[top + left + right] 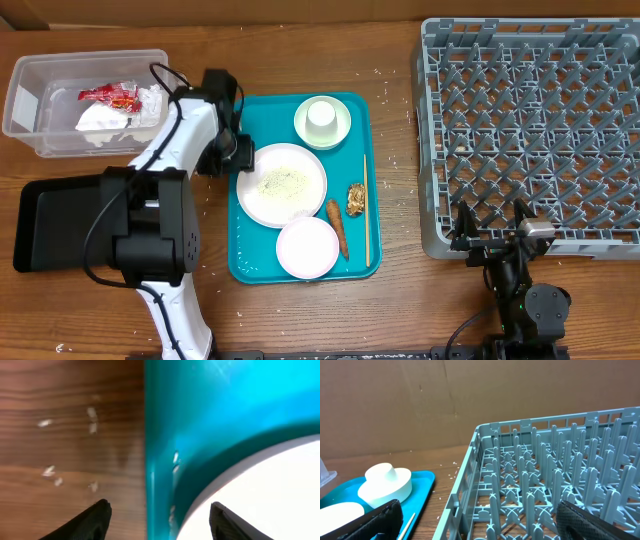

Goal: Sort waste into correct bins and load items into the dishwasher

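Observation:
My left gripper point(240, 150) point(160, 506) is open at the left rim of the teal tray point(258, 110) point(215, 405). One finger is over the wood and the other over the edge of the large plate point(262, 200) point(280, 490), which carries rice grains point(285, 181). A cup point(321, 115) sits upside down in the small bowl point(342, 130). The smaller plate point(307, 247), carrot stick point(337, 226) and brown food bit point(356, 198) also lie on the tray. The clear tub point(30, 100) holds the wrapper point(112, 96) and napkin point(105, 122). My right gripper point(490, 225) point(480, 507) hangs open and empty at the front edge of the grey rack point(530, 120) point(545, 460).
The black tray point(50, 225) lies at the left, partly under my left arm. A thin wooden stick point(365, 210) lies along the teal tray's right side. Loose rice grains point(50, 471) dot the wood beside the tray. A cardboard wall point(420, 405) stands behind the table.

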Robot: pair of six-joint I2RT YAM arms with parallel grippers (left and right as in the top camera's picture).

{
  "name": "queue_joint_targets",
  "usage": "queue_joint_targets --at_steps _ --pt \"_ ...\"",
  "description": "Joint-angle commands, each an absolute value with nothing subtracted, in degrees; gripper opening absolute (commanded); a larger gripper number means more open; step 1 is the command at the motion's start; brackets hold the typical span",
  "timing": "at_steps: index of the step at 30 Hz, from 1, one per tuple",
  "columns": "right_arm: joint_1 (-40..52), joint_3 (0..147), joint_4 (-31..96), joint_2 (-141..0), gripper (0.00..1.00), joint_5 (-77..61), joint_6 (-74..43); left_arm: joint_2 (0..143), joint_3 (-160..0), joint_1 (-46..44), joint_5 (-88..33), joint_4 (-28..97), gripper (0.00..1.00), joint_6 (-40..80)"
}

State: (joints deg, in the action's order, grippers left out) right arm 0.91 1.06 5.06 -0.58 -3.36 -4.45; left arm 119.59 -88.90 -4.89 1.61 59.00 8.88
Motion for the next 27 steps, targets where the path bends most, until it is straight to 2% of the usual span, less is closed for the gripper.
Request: queue_joint_targets --at_steps 1,6,16,27 --pt "1.28 0.47 4.64 -0.16 1.00 -2.61 -4.45 119.87 -95.81 -5.30 3.07 62.28 0.67 11.16" --pt "1.28 0.47 4.64 -0.16 1.00 -2.61 -4.45 119.90 -96.14 -6.44 -4.40 62.54 0.68 7.68" --pt "1.28 0.47 4.64 -0.16 1.00 -2.61 -4.45 120.01 -93.80 -8.29 -4.45 60.16 0.62 7.66" --pt "1.28 0.47 4.64 -0.16 1.00 -2.61 -4.45 120.64 -93.34 -8.29 -2.79 59.00 0.63 7.68"
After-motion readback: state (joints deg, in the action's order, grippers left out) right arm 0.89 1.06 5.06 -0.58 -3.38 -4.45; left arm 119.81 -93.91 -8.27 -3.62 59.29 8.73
